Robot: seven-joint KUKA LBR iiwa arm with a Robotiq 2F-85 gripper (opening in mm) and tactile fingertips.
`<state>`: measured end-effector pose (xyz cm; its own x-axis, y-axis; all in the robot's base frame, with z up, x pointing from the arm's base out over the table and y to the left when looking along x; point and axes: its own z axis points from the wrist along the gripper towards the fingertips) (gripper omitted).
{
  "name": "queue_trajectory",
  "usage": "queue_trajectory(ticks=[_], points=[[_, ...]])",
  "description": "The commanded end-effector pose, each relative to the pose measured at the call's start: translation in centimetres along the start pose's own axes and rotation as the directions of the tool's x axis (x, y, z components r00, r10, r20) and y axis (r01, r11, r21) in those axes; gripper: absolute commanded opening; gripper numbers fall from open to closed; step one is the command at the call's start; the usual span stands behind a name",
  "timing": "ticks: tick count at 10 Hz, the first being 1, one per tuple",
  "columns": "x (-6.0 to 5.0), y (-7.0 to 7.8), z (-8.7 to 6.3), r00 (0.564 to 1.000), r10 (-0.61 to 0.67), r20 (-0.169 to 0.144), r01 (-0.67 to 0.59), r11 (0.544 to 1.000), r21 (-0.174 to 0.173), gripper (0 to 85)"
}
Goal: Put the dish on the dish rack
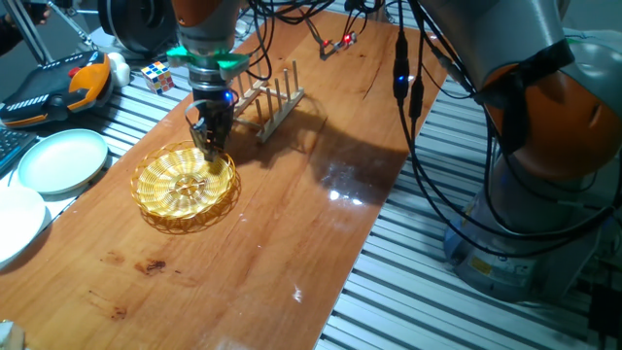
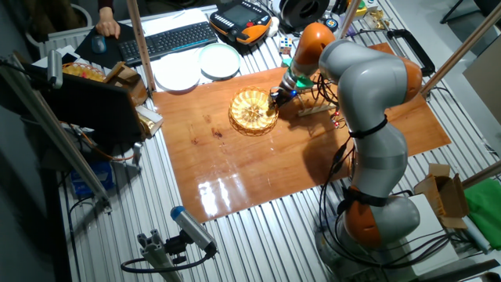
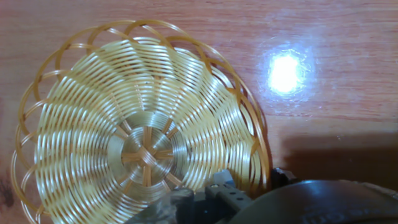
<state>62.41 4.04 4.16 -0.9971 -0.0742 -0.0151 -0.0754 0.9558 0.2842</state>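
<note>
The golden-yellow woven dish (image 1: 180,185) lies flat on the wooden table, left of middle; it also shows in the other fixed view (image 2: 252,111) and fills the hand view (image 3: 124,124). My gripper (image 1: 211,151) (image 2: 275,98) (image 3: 252,183) points down at the dish's rim on the rack side. One finger is inside the rim and the other outside, with the jaws part open around the rim. The light wooden dish rack (image 1: 272,100) (image 2: 313,107) with upright pegs stands just behind the gripper, a short way from the dish.
A pale green plate (image 1: 63,160) and a white plate (image 1: 15,219) lie off the table's left edge. A Rubik's cube (image 1: 158,76) and an orange-black pendant (image 1: 58,83) lie behind them. A small red clip (image 1: 335,44) lies behind the dish rack, and dangling cables (image 1: 403,78) are at the right.
</note>
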Motion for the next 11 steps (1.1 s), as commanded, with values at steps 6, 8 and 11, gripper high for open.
queue_trajectory(ticks=[6,8,11], points=[[-0.13,0.32,0.47,1.000,0.010,0.005,-0.010,1.000,-0.012,40.3],[-0.17,0.63,0.48,1.000,0.013,0.004,-0.013,1.000,-0.013,40.0],[-0.29,0.74,0.80,1.000,0.013,0.007,-0.013,1.000,-0.019,40.0]])
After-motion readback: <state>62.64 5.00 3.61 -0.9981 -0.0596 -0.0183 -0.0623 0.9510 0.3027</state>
